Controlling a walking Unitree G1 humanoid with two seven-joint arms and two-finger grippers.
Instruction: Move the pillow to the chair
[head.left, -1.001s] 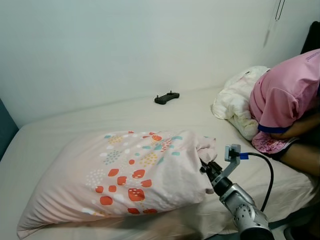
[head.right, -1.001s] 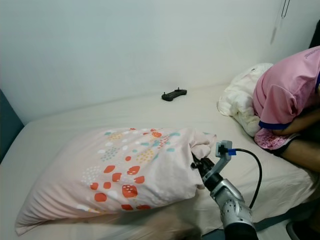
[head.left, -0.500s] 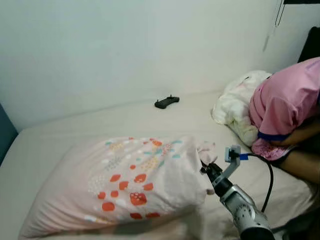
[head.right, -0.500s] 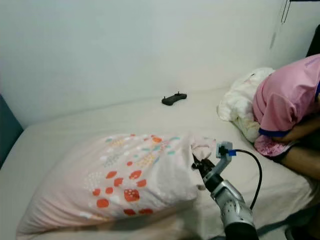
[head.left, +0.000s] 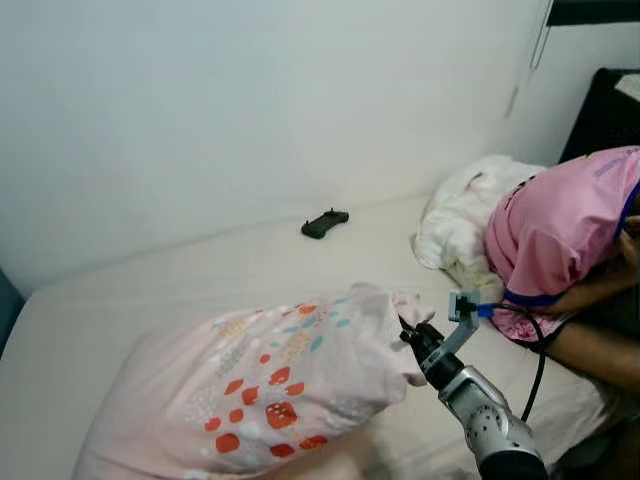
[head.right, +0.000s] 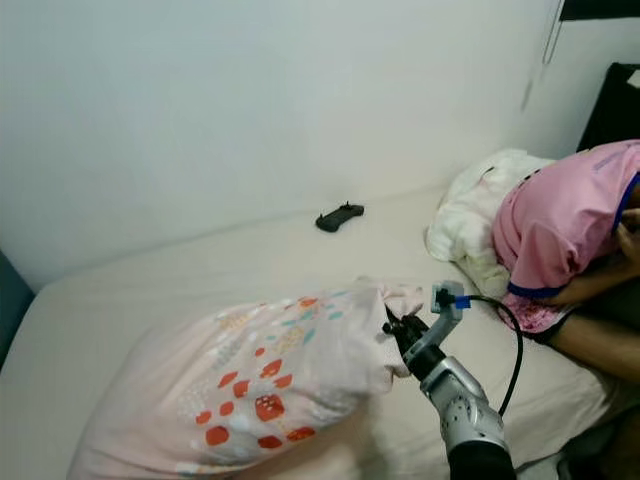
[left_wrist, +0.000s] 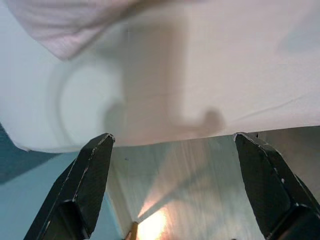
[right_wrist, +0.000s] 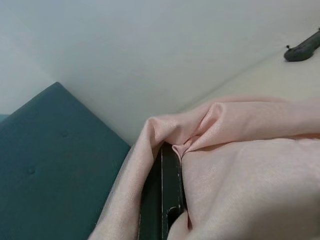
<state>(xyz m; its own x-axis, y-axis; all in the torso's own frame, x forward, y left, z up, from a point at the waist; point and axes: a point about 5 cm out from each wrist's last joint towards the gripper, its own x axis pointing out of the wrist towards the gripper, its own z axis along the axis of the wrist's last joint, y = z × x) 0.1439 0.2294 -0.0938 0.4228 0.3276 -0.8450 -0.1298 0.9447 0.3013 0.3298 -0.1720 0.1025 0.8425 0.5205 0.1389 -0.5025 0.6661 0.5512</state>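
Right claw (head.left: 408, 336) clamped on pillow (head.left: 265, 385) corner

The left gripper (left_wrist: 172, 192) has its two black fingers (left_wrist: 90, 185) spread wide apart, with nothing between them. Past the fingers is the edge of the bed (left_wrist: 210, 75), covered in a pale sheet with soft shadows on it. A corner of the pink pillow (left_wrist: 70, 25) pokes in over the sheet. Under the bed edge is a light wooden floor (left_wrist: 185, 195) with a bright spot of light. A blue-green patch (left_wrist: 20, 195) sits to one side.
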